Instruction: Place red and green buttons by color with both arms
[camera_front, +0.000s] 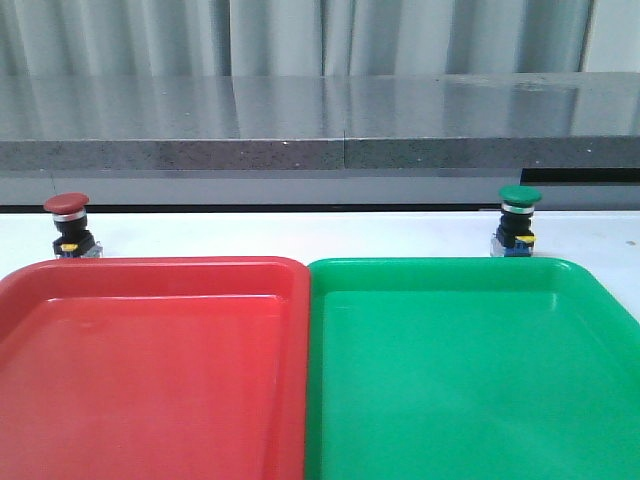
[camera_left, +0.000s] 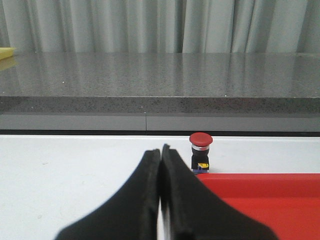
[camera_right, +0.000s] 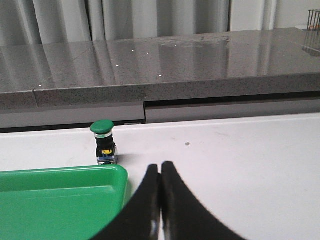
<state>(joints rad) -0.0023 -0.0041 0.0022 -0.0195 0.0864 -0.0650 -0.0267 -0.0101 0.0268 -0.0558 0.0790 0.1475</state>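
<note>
Two trays side by side up front, red tray (camera_front: 150, 360) on the left, green tray (camera_front: 470, 370) on the right, rims touching down the middle. Both lying flat on the white surface (camera_front: 300, 235), nothing inside either.

Red button (camera_front: 69, 226) standing upright on the surface just beyond the far left corner of the red tray, red cap on top, silver collar, black body, yellow tab showing. Green button (camera_front: 518, 221) standing upright just beyond the far edge of the green tray, toward its right side. Well apart from each other, neither one in a tray.

Behind both, a long grey speckled ledge (camera_front: 320, 130) running the full width, pleated curtain (camera_front: 300, 35) above it.

Left claw (camera_left: 161, 150) pinched together, tips touching, holding nothing. Red button (camera_left: 200, 152) ahead of it and slightly to one side, with the red tray's rim (camera_left: 260, 179) just in front of the button. Clear white surface between tips and button.

Right claw (camera_right: 160, 166) also pressed closed, empty. Green button (camera_right: 103, 141) ahead and off to the side, just behind the green tray's corner (camera_right: 112, 172). Neither claw touching anything; neither arm seen from the front.
</note>
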